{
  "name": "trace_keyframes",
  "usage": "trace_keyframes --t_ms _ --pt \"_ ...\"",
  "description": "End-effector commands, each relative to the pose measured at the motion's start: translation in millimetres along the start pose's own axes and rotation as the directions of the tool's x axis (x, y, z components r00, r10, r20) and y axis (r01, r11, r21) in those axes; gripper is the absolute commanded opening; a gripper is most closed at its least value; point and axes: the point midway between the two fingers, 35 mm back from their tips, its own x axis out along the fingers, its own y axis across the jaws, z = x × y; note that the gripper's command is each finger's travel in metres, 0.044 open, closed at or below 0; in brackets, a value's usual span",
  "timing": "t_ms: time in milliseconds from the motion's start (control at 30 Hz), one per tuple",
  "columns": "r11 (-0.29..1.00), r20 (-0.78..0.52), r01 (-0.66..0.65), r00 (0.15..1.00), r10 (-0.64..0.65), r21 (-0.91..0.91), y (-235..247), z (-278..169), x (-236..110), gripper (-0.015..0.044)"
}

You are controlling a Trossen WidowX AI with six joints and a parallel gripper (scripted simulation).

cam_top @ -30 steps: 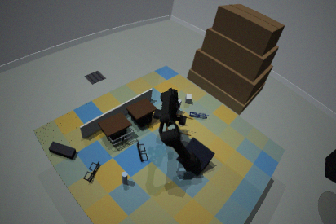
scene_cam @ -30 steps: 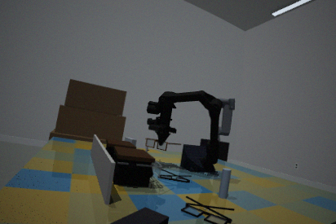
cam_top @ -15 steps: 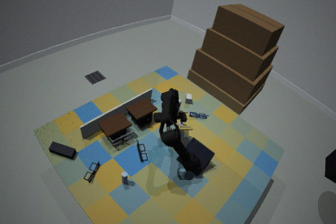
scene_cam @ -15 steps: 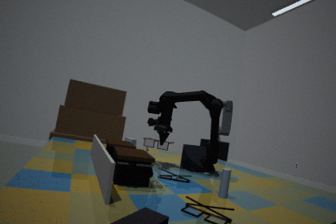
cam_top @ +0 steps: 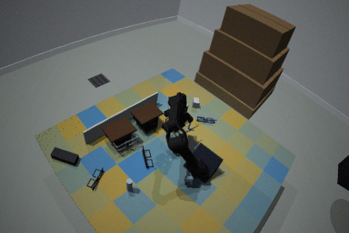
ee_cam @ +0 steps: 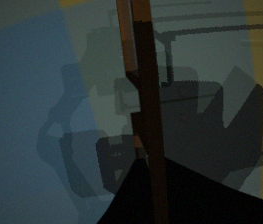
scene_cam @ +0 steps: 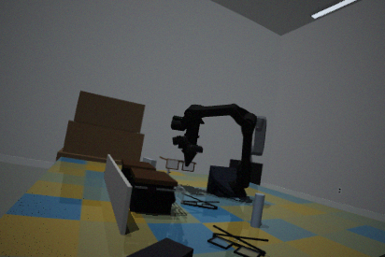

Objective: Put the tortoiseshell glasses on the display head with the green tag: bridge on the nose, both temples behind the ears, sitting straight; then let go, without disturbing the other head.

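My gripper (scene_cam: 189, 161) (cam_top: 186, 129) is shut on the tortoiseshell glasses (scene_cam: 177, 164) and holds them in the air above the checkered mat (cam_top: 250, 169), right of two brown-topped stands (cam_top: 119, 129) (cam_top: 146, 113). In the wrist view a brown bar of the glasses (ee_cam: 138, 63) runs straight up from the dark fingers at the bottom. The lenses hang to the left of the fingers in the exterior view. I cannot make out a display head or a green tag in any view.
A white panel (cam_top: 120, 116) (scene_cam: 118, 192) stands behind the stands. Blue glasses (cam_top: 207, 119) and two black pairs (cam_top: 147, 158) (cam_top: 95, 179) lie on the mat, with a white cylinder (cam_top: 130, 184) (scene_cam: 257, 210) and a black box (cam_top: 64, 155). Stacked cardboard boxes (cam_top: 246, 55) stand at the back right.
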Motion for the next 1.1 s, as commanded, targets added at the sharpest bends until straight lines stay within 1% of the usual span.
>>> trace_keyframes --t_ms 0,233,500,767,1067 --pt "0.994 -0.007 0.000 1.000 -0.001 -0.107 0.7 -4.2 0.2 0.0000" --pt "0.941 -0.008 -0.001 1.000 -0.001 -0.338 1.0 -7.9 -0.7 0.0000" --pt "0.816 -0.009 -0.004 1.000 -0.002 -0.578 1.4 -12.2 -1.6 0.0000" --pt "0.631 -0.010 -0.006 1.000 -0.002 -0.776 1.8 -16.4 -2.5 0.0000" --pt "0.368 -0.011 -0.009 1.000 -0.002 -0.930 2.3 -21.2 -3.4 0.0000"
